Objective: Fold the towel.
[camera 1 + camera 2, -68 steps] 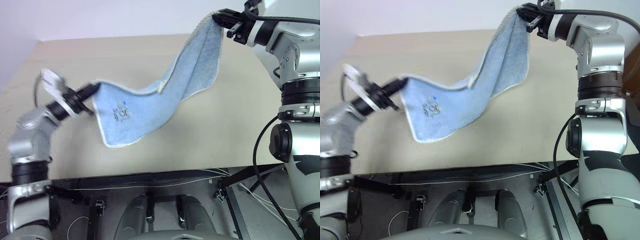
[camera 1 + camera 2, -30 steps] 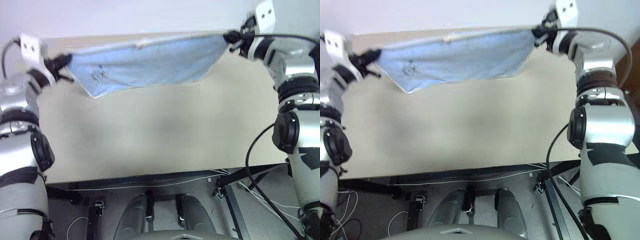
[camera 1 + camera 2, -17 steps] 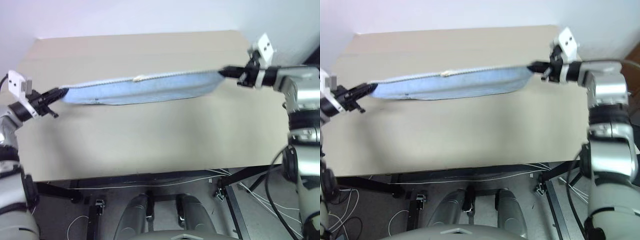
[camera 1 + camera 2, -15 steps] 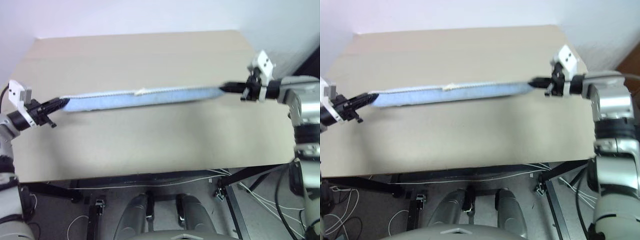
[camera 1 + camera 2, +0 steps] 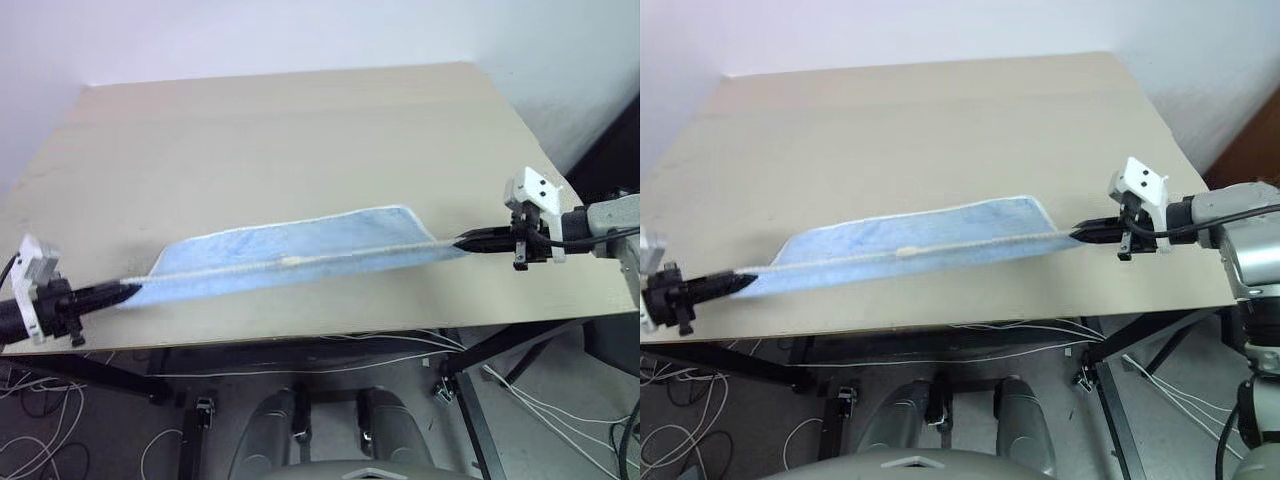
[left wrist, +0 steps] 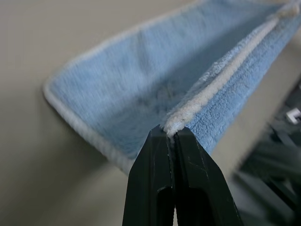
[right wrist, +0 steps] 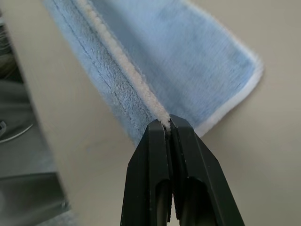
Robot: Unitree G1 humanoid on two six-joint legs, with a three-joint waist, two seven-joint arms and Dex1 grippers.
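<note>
Along the near edge of the table (image 5: 300,130) the towel (image 5: 290,250) is stretched out lengthwise, one corner held at each end. Left gripper (image 5: 128,291) sits at about 8 o'clock of the table, just past the near-left corner, fingers (image 6: 155,183) pinched tight on the towel's white edging. Right gripper (image 5: 462,241) is at about 4 o'clock, near the right side of the front edge, fingers (image 7: 150,174) likewise clamped flat on the white hem with no gap between them.

Towel is light blue terry with a cream border. The held edge runs nearly straight between the two grippers, slightly higher at the right end. From that edge the cloth falls two ways: the far half lies out on the table toward 12 o'clock, its rounded corner (image 5: 405,212) resting flat on the surface toward the right end; the near part droops under the taut hem. A small cream lump (image 5: 907,251) sits on the hem roughly midway along.

Both wrist views show the hem entering right at the fingertips, blue pile on both sides of it, tan table beneath.

Cables (image 5: 60,440) and the dark table frame (image 5: 480,350) show on the floor below the front edge. Wall (image 5: 300,35) behind is plain white.
</note>
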